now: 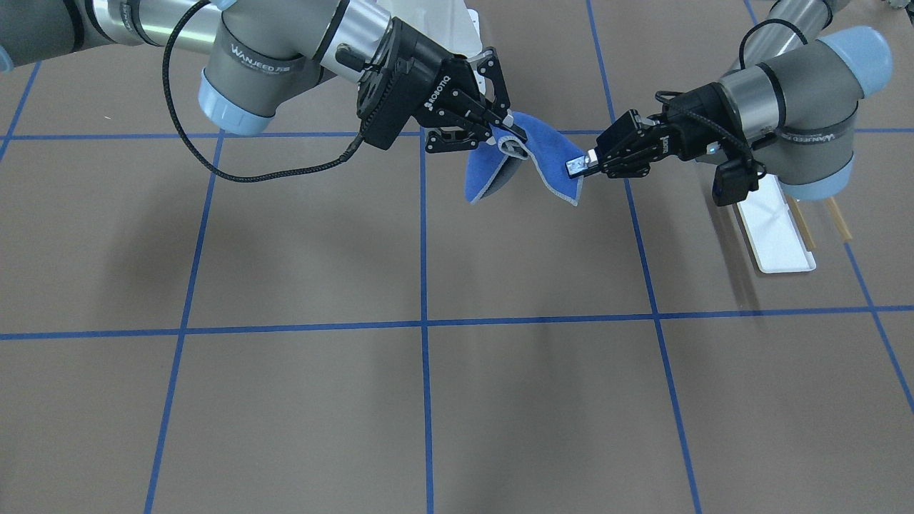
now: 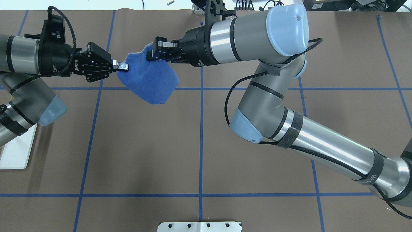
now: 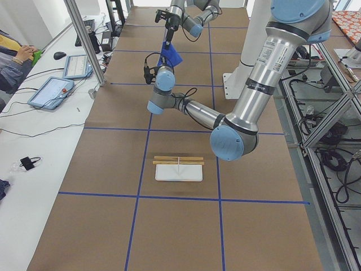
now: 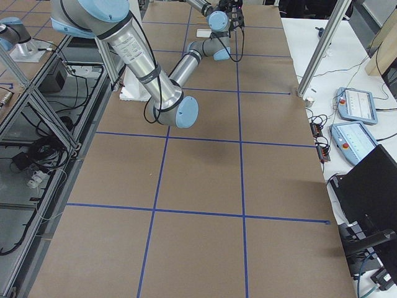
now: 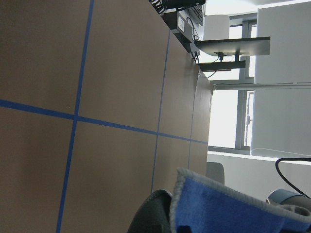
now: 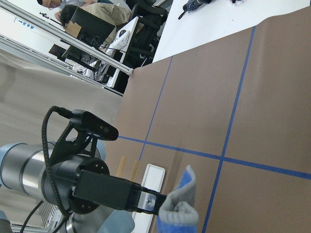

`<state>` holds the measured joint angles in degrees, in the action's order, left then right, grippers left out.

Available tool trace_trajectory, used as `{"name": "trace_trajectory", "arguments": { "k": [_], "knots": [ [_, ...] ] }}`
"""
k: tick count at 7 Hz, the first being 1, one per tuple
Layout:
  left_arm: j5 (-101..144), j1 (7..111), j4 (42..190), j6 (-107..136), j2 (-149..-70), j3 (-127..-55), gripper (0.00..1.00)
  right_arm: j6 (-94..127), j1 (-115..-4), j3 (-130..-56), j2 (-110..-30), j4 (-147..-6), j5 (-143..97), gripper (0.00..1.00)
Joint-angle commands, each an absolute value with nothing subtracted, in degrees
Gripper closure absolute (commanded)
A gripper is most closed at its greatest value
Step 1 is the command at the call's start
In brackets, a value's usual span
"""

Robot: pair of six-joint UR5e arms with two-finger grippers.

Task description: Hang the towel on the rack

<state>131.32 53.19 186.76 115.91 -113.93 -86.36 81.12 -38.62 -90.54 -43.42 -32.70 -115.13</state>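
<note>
1. Brown paper taped into a blue grid covers the table (image 1: 300, 235). The rack (image 3: 179, 172) stands on it, a white tray base with two wooden bars (image 3: 178, 160) lying level above it.
2. The towel (image 2: 148, 79) hangs in the air, well apart from the rack and toward the table's middle from it. It touches neither the bars nor the base.
3. The left gripper (image 2: 120, 66) is closing on one corner of the towel. The right gripper (image 2: 154, 51) has its fingers pressed together on the opposite edge. The cloth sags between them in a loose fold.
4. The step in hand looks to be handing the towel from the right gripper to the left.
   - Close the left gripper on the towel, then open the right one, without the cloth being tugged from either pinch.
   - After that, bring the towel in above the bars and square to them.
   - Lower it until cloth falls on both sides of a bar, and only then let go.
5. The left arm (image 1: 800, 100) hangs over the rack, so it likely has to swing clear first.
</note>
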Motion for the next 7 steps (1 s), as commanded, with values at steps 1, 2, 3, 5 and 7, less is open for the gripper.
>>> {"name": "trace_trajectory", "arguments": {
  "k": [1,2,3,5,7],
  "knots": [
    [131.4,53.3,188.0,115.1,-114.1,-86.5,1.0,81.4,-38.7,-90.6,-44.2,-31.8,-115.0,0.28],
    [131.3,54.3,189.0,115.1,-114.1,-86.7,1.0,83.0,-39.5,-91.0,-44.7,-31.8,-115.0,0.0],
    [131.5,56.9,189.2,114.8,-114.1,-87.0,1.0,82.6,-41.6,-91.6,-46.0,-31.7,-115.1,0.0],
    [132.0,59.6,189.8,108.0,-110.9,-88.8,1.0,82.2,-46.2,-96.0,-52.0,-32.0,-115.3,0.0],
    [137.1,63.3,189.8,95.1,-102.3,-90.1,1.0,80.4,-51.1,-100.1,-60.2,-32.7,-116.2,0.0]
  ]
}}
